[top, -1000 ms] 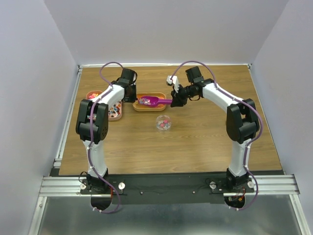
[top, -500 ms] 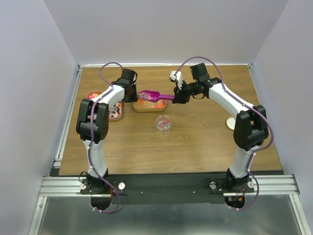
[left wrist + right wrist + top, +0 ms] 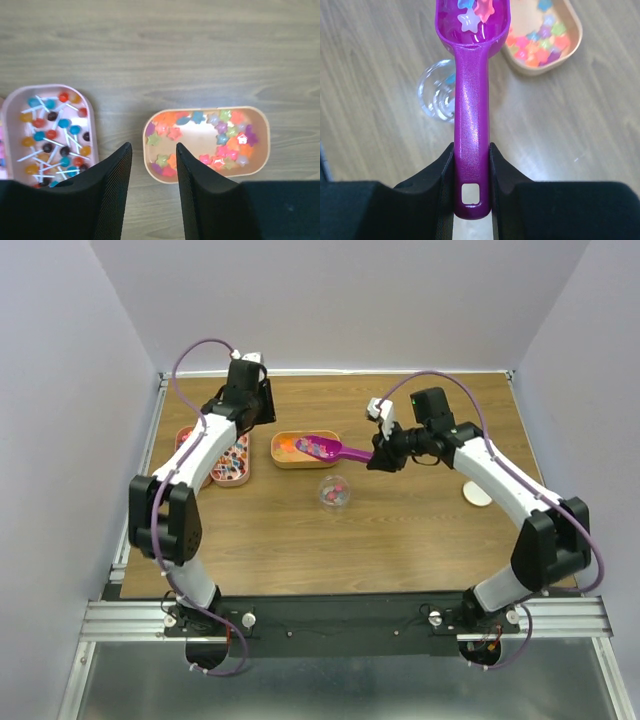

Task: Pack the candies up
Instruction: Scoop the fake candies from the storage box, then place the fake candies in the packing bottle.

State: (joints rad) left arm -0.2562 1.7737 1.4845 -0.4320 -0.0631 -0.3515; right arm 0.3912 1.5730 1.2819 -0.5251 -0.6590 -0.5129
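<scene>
Scoop carrying candies, raised near right end of tray, far of clear cup (more candies in both).
Left wrist: left gripper fingers apart, empty, above tray.
Right wrist: right gripper clamped on scoop handle.

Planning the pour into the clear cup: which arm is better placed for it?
Right. The right pincer is shut on the scoop, candies sit in its bowl, and the clear cup lies just beside it. The left pincer hangs open and empty above the two trays.
</scene>
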